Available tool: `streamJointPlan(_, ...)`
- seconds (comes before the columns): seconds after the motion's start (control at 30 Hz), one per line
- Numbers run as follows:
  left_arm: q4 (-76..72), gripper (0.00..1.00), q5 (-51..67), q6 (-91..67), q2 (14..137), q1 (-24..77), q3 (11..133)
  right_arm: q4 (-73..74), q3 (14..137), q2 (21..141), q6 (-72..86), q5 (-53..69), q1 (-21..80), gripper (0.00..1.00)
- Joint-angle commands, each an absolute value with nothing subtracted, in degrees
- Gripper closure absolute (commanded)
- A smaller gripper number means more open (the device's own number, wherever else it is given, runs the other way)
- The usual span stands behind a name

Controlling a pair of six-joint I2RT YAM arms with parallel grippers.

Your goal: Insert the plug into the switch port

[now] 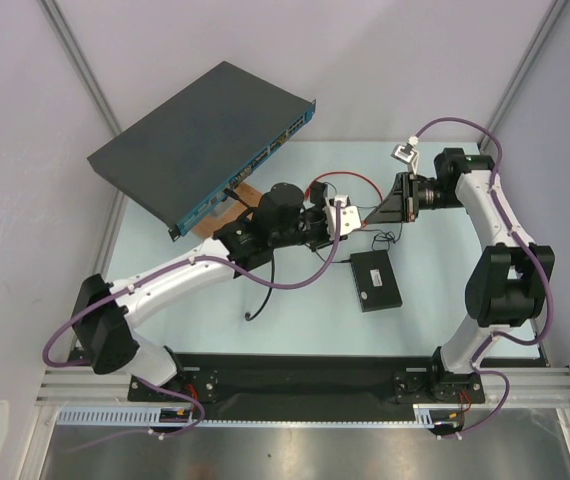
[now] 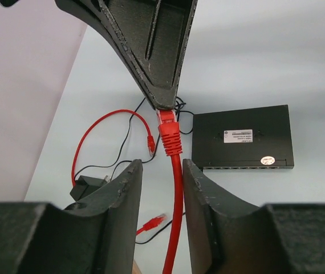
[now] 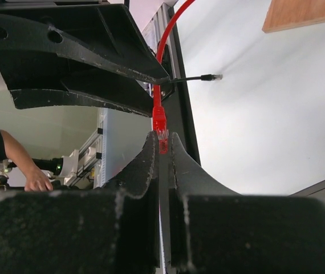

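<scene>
the plug (image 3: 161,132), a red-booted connector on the thin red cable (image 2: 177,217), is held in the right arm's jaws, which are closed tight on it. it hangs in the air beyond the far end of the switch (image 1: 375,280), clear of it and not in any socket. the switch port (image 2: 245,166) is one of a row along the long edge of the switch, which lies flat on the worktop (image 1: 295,320), white label up. the right arm (image 1: 495,270) rises beside the switch, folds at the elbow and reaches across level to that spot past the switch's far end. the left arm (image 1: 175,275) stretches long and low to the same spot from the opposite side. the left arm's jaws stand partly open astride the red cable just below the plug, the cable close against one finger (image 2: 199,188), with no visible clamp.
</scene>
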State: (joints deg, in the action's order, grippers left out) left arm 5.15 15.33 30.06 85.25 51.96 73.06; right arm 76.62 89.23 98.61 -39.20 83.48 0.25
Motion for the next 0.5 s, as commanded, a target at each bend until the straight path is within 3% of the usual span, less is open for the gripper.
streamJointPlan(0.0, 2.81, 0.61, 15.12, 32.26, 85.25, 52.29, 72.86, 87.10, 89.21, 98.79, -38.06, 89.12, 0.44, 1.00)
streamJointPlan(0.07, 3.08, 0.63, 15.55, 32.61, 85.25, 52.38, 72.77, 87.10, 89.12, 98.96, -37.80, 89.38, -1.05, 1.00)
streamJointPlan(0.23, 3.87, 0.76, 15.65, 32.87, 85.60, 52.73, 72.60, 87.10, 89.12, 99.14, -37.62, 89.74, -1.05, 1.00)
streamJointPlan(0.47, 4.66, 0.78, 15.38, 33.40, 86.22, 52.91, 72.68, 87.10, 89.38, 99.49, -37.53, 90.00, -1.14, 1.00)
